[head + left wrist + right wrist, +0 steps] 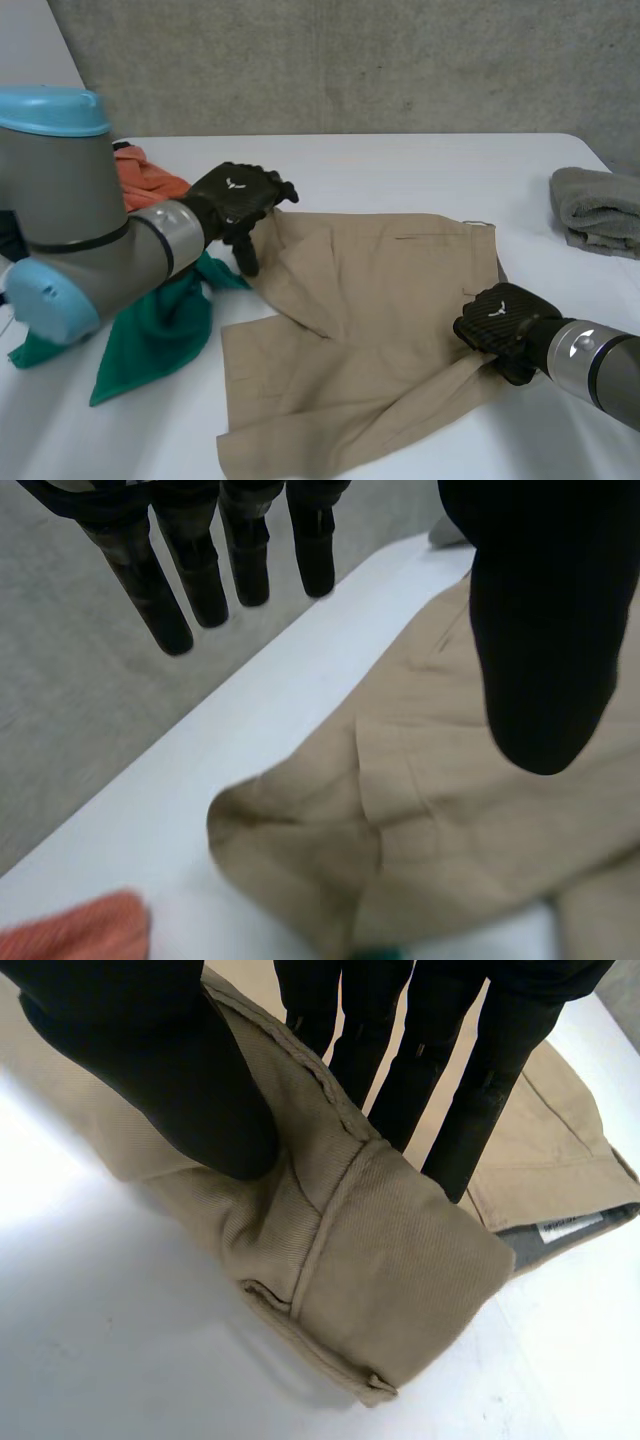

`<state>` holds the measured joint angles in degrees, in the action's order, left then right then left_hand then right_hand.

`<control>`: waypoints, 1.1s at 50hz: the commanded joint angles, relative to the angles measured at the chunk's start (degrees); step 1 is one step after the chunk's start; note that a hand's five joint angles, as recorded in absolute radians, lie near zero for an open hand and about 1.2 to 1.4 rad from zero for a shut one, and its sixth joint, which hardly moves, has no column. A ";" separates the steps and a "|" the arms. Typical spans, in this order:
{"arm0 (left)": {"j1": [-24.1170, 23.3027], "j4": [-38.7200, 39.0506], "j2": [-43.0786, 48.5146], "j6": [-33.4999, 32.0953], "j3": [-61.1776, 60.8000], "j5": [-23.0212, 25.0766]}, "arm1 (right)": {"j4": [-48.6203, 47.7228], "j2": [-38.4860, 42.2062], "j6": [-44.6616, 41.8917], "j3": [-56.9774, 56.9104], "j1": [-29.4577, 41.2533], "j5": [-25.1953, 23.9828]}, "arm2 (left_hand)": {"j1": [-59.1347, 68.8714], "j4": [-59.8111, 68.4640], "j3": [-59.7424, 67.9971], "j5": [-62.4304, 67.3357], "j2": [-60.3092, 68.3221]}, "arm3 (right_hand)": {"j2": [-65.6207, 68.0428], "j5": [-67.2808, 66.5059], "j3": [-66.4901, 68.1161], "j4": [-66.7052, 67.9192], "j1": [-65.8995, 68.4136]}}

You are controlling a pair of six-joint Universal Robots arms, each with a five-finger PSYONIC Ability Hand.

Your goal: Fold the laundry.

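White table before you carries tan shorts at its middle. Your right hand pinches their right edge between thumb and fingers. Your left hand hovers over their far left corner, fingers straight, thumb apart. A green cloth and an orange cloth lie by the left edge, and a towel by the right.

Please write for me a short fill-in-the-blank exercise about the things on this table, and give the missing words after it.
1. The right hand pinches the beige fabric shorts between its fingers and its ____.
2. The thick folded towel near the edge of the white table is ____ in colour.
3. The crumpled cloth lying partly under the left arm is ____ in colour.

Missing words: thumb; grey; green.
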<state>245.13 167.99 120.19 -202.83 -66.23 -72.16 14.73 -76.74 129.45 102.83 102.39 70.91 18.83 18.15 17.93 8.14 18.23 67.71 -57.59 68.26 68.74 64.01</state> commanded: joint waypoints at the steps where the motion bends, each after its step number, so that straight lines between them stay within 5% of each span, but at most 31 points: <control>1: 2.81 -2.31 12.25 -1.68 10.77 9.93 | -2.77 0.54 2.04 0.44 0.88 0.20 | 11.73 12.41 12.63 12.42 12.33 | 12.29 -12.41 11.74 11.26 15.99; 9: 3.95 -3.46 18.32 -8.02 13.23 10.72 | -4.44 1.60 3.36 0.44 0.18 0.11 | 17.44 18.13 18.35 18.14 18.04 | 12.29 -12.41 11.74 11.26 15.99; 24: 2.19 8.49 20.52 0.15 12.00 11.69 | -5.76 2.92 3.71 0.88 0.18 0.20 | 23.00 23.68 23.90 23.69 23.60 | 12.29 -12.41 11.74 11.26 15.99; 40: 0.70 7.97 25.36 -1.86 15.08 10.55 | -6.64 3.00 3.80 1.49 -0.26 0.02 | 34.76 35.45 35.67 35.46 35.36 | 12.29 -12.41 11.74 11.26 15.99; 44: 0.61 7.79 25.27 -2.92 15.34 8.27 | -6.99 3.09 3.80 1.40 -0.44 0.02 | 61.11 61.80 62.02 61.81 61.71 | 12.29 -12.41 11.74 11.26 15.99; 55: 0.26 2.44 16.14 -8.27 8.76 -6.50 | -6.99 2.92 3.80 1.40 0.00 -0.07 | 61.17 61.85 62.07 61.86 61.77 | 12.29 -12.41 11.74 11.26 15.99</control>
<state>245.56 174.28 141.83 -207.37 -52.60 -72.09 7.58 -73.58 133.17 104.13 101.98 70.94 66.61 68.60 67.97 55.91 68.29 67.71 -57.59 68.27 68.74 64.01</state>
